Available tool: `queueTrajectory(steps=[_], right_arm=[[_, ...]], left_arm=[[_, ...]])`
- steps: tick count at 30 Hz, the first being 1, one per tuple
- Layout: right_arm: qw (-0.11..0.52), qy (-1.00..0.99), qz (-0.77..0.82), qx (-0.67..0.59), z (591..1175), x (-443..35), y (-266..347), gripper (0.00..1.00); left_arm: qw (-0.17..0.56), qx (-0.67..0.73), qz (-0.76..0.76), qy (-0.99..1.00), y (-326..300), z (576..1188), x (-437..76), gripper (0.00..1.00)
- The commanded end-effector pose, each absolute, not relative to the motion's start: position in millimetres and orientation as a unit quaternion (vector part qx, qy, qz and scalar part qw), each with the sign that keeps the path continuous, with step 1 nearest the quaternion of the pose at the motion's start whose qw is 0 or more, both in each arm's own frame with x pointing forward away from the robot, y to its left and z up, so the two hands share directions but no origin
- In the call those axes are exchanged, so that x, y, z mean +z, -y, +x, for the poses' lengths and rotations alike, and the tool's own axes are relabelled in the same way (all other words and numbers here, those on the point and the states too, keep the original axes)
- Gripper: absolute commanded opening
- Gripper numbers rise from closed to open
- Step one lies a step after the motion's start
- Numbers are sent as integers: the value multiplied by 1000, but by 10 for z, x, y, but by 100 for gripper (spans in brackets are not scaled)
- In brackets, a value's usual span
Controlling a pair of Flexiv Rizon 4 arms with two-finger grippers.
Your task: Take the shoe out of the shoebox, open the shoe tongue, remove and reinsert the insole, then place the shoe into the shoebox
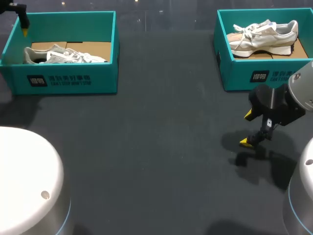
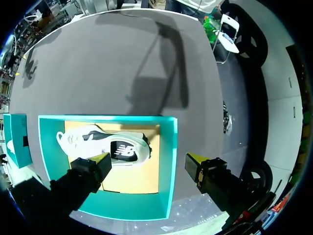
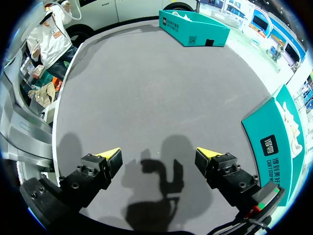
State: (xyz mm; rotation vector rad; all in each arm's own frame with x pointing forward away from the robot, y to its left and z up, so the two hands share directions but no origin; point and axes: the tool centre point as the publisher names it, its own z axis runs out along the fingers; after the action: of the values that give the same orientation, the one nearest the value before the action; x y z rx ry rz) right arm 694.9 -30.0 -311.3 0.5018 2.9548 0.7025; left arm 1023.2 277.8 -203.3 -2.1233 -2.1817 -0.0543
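Hovering over the teal cardboard shoebox (image 2: 168,156) with the left gripper (image 2: 149,164) spread wide and empty, straddling one wall above the white-and-grey lace-up sneaker (image 2: 112,142) lying on its side inside. Likely needing centring over the sneaker's midfoot, turning the grip across its narrow width and descending clear of the walls before closing. Hanging with the right gripper (image 3: 159,154) also spread, empty, above the dark table (image 1: 146,147).

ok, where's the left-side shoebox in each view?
Head: shoebox far left on the table, shoe inside.
Left wrist: shoebox under the left gripper.
Right wrist: shoebox far across, ahead of the right gripper.
Shared landmark: the dark table.
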Motion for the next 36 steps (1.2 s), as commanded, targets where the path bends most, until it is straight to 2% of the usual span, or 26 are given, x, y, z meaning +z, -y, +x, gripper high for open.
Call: queueTrajectory(steps=[1, 11, 24, 29, 36], right_arm=[[32, -959, 163, 228, 6940, -3111, 302, 100], [32, -959, 163, 228, 6940, -3111, 302, 100], [-1, -941, 301, 155, 7682, -2437, 528, 100], [6, -919, 379, 111, 8078, -2186, 635, 100], [11, -917, 384, 110, 8110, -2156, 646, 100]], left_arm=[[44, -17, -696, 716, -2770, 10176, -1962, 100], [36, -7, -696, 717, -2752, 10155, -1884, 100], [36, -7, -696, 717, -2752, 10155, -1884, 100], [36, -7, -696, 717, -2752, 10155, -1884, 100], [36, -7, -696, 717, -2752, 10155, -1884, 100]])
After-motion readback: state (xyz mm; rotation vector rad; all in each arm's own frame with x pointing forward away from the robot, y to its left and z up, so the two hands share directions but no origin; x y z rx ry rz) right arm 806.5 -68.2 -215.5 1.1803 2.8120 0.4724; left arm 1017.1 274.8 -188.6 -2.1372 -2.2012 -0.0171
